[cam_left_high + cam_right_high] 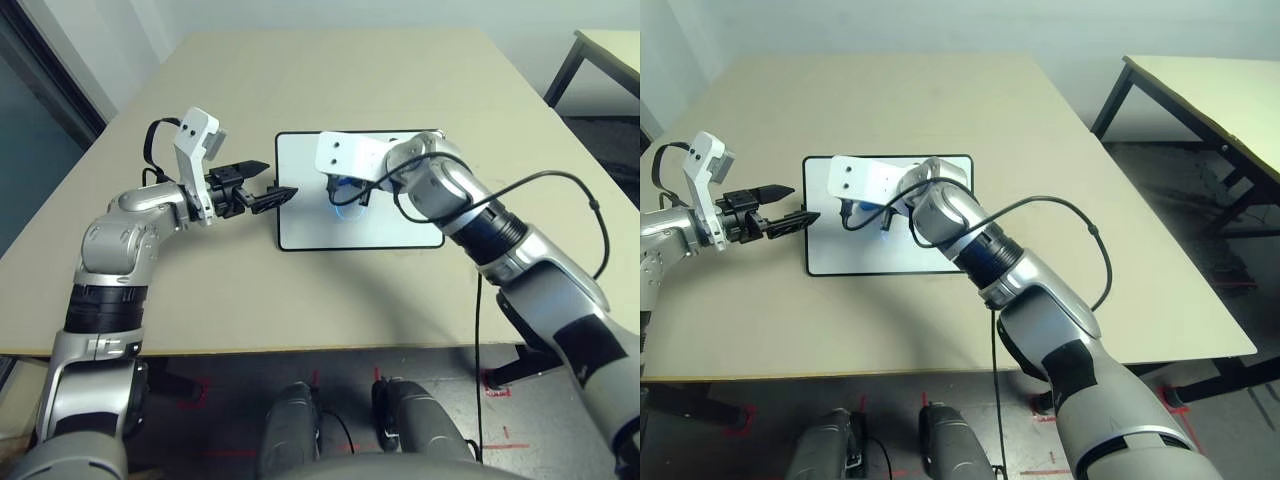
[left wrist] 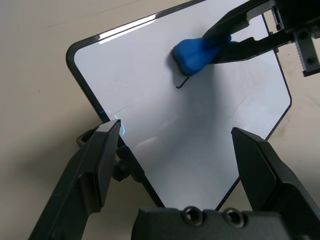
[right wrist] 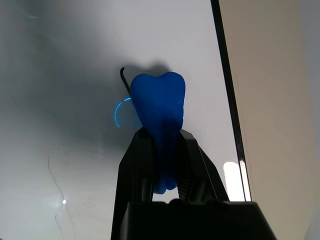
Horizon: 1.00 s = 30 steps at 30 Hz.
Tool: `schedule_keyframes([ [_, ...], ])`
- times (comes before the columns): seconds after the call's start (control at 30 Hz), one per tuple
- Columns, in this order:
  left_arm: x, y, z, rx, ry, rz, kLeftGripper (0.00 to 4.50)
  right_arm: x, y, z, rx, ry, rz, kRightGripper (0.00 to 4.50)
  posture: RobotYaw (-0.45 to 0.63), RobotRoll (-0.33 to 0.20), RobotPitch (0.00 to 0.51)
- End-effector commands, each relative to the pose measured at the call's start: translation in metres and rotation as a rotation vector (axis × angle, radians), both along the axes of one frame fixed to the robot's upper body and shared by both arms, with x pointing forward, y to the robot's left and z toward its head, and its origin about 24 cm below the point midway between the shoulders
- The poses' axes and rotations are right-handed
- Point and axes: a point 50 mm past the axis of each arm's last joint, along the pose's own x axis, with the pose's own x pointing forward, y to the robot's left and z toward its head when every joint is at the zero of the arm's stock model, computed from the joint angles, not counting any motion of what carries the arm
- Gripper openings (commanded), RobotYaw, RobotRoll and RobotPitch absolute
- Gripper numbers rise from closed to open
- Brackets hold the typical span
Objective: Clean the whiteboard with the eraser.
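Observation:
The whiteboard (image 1: pixel 330 225) lies flat in the middle of the tan table. My right gripper (image 3: pixel 161 137) is shut on the blue eraser (image 3: pixel 160 110) and holds its tip down on the board's upper middle. A short dark pen mark (image 3: pixel 122 75) sits just beside the eraser (image 2: pixel 192 54). My left gripper (image 1: pixel 268 182) is open at the board's left short edge. One of its fingers (image 2: pixel 107 145) hovers by that edge. The other hangs over the white surface.
The tan table (image 1: pixel 300 80) has free room behind and to both sides of the board. A black cable (image 1: pixel 560 180) loops off my right forearm. A second table (image 1: pixel 1210 90) stands at the back right, across a gap of floor.

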Motion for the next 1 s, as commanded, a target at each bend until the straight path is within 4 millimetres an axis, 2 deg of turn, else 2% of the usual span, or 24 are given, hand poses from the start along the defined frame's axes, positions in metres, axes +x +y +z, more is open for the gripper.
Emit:
schedule_keyframes([
  [0.03, -0.003, 0.000, -0.005, -0.010, 0.017, 0.001, 4.50, -0.012, 0.002, -0.017, -0.037, 0.057, 0.049, 0.57, -0.02, 0.000, 0.108],
  [0.17, -0.003, 0.002, -0.005, -0.011, 0.017, 0.008, 4.50, -0.031, -0.004, -0.036, -0.095, 0.118, 0.096, 0.57, -0.02, 0.000, 0.108],
  [0.27, -0.002, 0.003, -0.006, -0.013, 0.018, 0.010, 4.50, -0.029, -0.003, -0.033, -0.089, 0.105, 0.085, 0.57, -0.02, 0.000, 0.108],
  [0.43, -0.002, 0.003, -0.006, -0.013, 0.019, 0.008, 4.50, -0.004, 0.009, 0.002, 0.022, -0.012, 0.027, 0.57, -0.03, 0.000, 0.109],
  [0.53, -0.002, 0.003, -0.006, -0.014, 0.019, 0.007, 4.50, 0.002, 0.015, 0.012, 0.050, -0.031, 0.023, 0.57, -0.02, 0.000, 0.111],
  [0.67, -0.003, 0.003, -0.006, -0.015, 0.020, 0.007, 4.50, -0.004, 0.019, 0.004, 0.043, 0.008, 0.053, 0.57, -0.02, 0.000, 0.114],
  [0.83, -0.004, 0.004, -0.007, -0.015, 0.022, 0.013, 4.50, -0.027, 0.019, -0.022, 0.017, 0.102, 0.113, 0.57, -0.02, 0.000, 0.117],
  [0.9, -0.004, 0.004, -0.007, -0.015, 0.022, 0.014, 4.50, -0.028, 0.020, -0.022, 0.028, 0.103, 0.112, 0.57, -0.01, 0.000, 0.119],
  [1.0, -0.004, 0.004, -0.007, -0.014, 0.023, 0.014, 4.50, -0.018, 0.025, -0.008, 0.093, 0.049, 0.091, 0.57, -0.02, 0.000, 0.121],
])
